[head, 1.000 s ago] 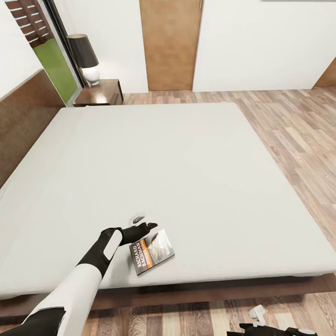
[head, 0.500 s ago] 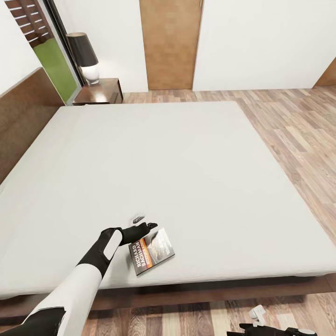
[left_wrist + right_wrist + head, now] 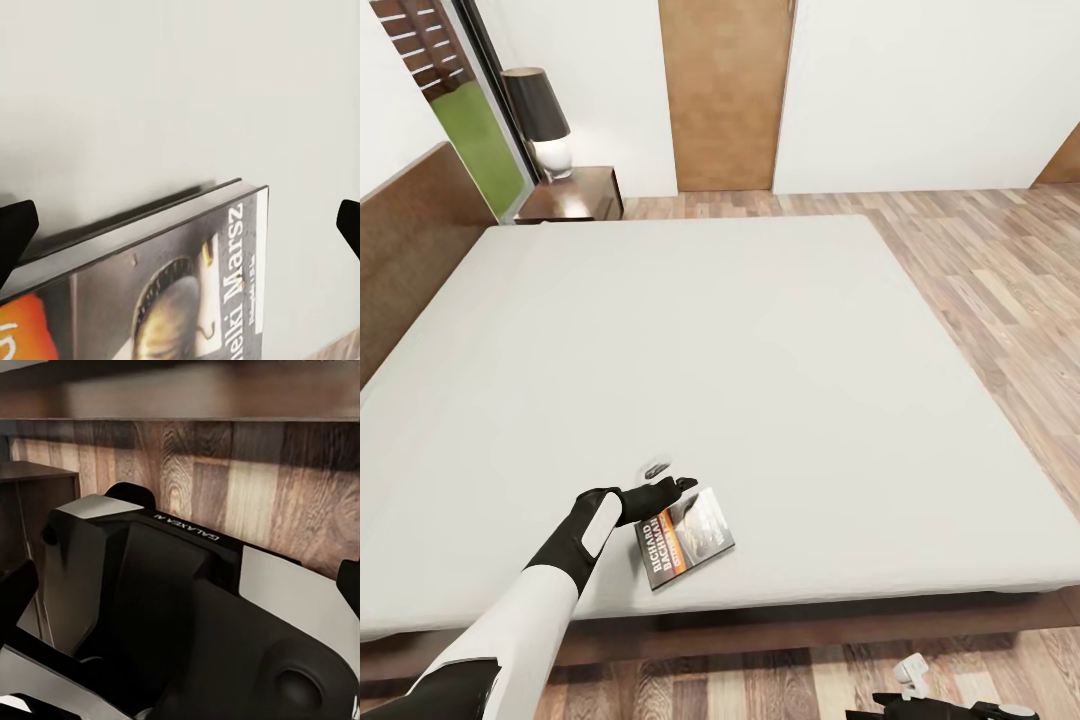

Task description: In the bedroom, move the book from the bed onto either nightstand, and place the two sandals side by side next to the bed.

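— Where's the book (image 3: 684, 537) being shown?

— Lying flat on the bed (image 3: 780, 370), near its front edge, cover up. The L gripper (image 3: 682, 484) is being held just above the book's far edge, jaws spread wide w/ nothing between them.

— And the R gripper (image 3: 912, 676)?

— Seen low over the wood floor (image 3: 1000, 270); jaw state can't be told. A nightstand (image 3: 575, 197) w/ lamp (image 3: 540, 120) is standing beside the headboard.

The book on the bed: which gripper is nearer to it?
Left. The left gripper hovers at the book's far edge, jaws open. The right gripper hangs low over the floor beside the bed, well off.
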`<state>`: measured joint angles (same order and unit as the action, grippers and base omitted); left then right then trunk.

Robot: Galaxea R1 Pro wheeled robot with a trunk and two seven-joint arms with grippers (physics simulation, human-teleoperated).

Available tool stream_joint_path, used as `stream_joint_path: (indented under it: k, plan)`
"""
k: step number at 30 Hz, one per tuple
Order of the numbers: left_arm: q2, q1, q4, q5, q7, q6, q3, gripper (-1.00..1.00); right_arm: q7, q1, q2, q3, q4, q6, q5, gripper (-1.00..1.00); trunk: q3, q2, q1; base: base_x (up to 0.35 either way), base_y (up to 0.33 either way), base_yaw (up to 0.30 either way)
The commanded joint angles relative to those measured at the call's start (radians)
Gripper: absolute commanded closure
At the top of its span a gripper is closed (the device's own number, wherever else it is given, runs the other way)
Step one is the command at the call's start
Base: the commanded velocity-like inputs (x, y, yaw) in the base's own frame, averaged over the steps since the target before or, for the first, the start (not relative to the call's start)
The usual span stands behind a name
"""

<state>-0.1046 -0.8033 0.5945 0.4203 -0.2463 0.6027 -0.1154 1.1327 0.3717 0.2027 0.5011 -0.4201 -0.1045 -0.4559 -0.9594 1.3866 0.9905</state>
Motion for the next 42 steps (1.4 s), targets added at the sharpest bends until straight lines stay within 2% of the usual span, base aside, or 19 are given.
stream_joint_path:
  k: [1,7,30,42]
  plan:
    - [-0.001,0.0,0.001,0.002,-0.002,0.008,-0.007,-1.0,0.007,0.001,-0.001,0.008,-0.001,-0.011,-0.006,-1.0,-0.001,0.0,0.0,0.0,0.0,0.0]
    - [-0.001,0.0,0.001,0.002,-0.002,0.009,-0.007,-1.0,0.007,0.0,-0.002,0.008,-0.001,-0.011,-0.006,-1.0,-0.019,0.042,0.023,0.0,0.0,0.0]
    - [0.0,0.0,0.001,0.006,-0.004,0.009,-0.008,-1.0,0.006,0.0,-0.002,0.008,-0.001,-0.011,-0.006,-1.0,-0.019,0.042,0.023,0.0,0.0,0.0]
    - [0.0,0.0,0.001,0.006,-0.004,0.009,-0.008,-1.0,0.006,0.001,-0.003,0.008,-0.001,-0.011,-0.006,-1.0,-0.019,0.042,0.023,-0.084,0.0,0.0]
